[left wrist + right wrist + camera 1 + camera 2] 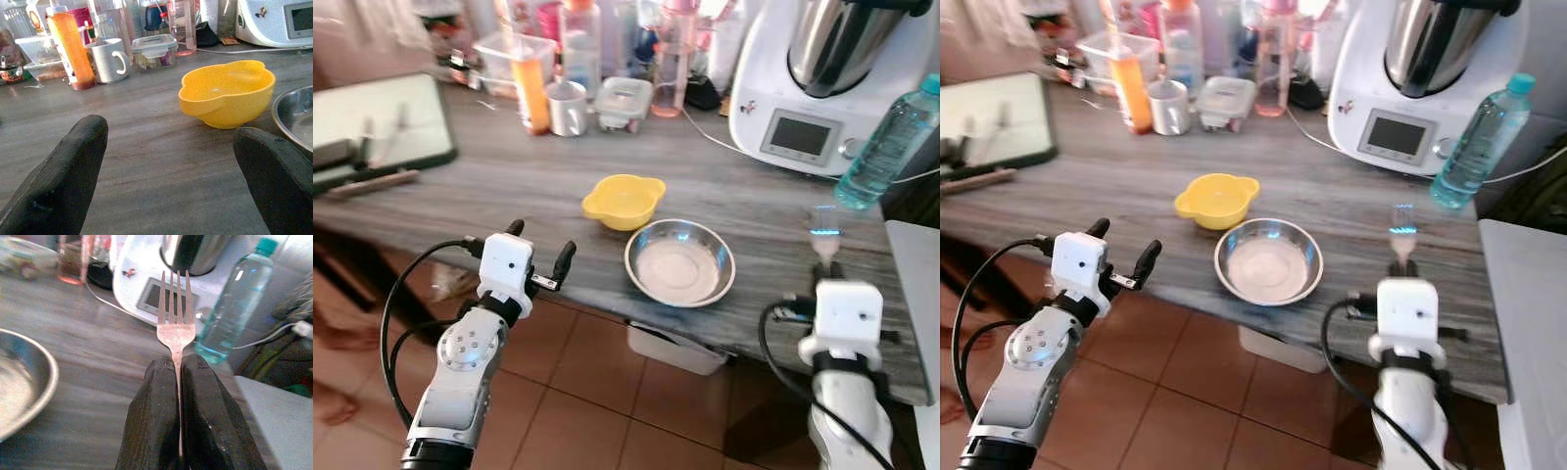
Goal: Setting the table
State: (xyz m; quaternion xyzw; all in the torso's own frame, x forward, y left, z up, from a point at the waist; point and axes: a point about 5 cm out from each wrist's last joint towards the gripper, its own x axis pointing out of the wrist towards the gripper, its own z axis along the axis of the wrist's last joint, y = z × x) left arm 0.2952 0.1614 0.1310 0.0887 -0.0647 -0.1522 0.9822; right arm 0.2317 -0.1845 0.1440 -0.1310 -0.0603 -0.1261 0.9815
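Note:
A steel plate (680, 262) lies near the front edge of the grey wooden counter (509, 181), with a yellow bowl (624, 201) just behind it to the left. My right gripper (828, 266) is shut on a metal fork (176, 328), held tines up over the counter to the right of the plate. My left gripper (540, 253) is open with nothing in it, at the counter's front edge, left of the plate. The left wrist view looks past both black fingers (58, 181) at the yellow bowl (226, 93).
A white kitchen machine (822, 78) and a blue-capped water bottle (889, 142) stand at the back right. Bottles, an orange bottle (530, 86), a white mug (568, 108) and a lidded box (624, 102) crowd the back. A tray (377, 122) lies far left. Tiled floor below.

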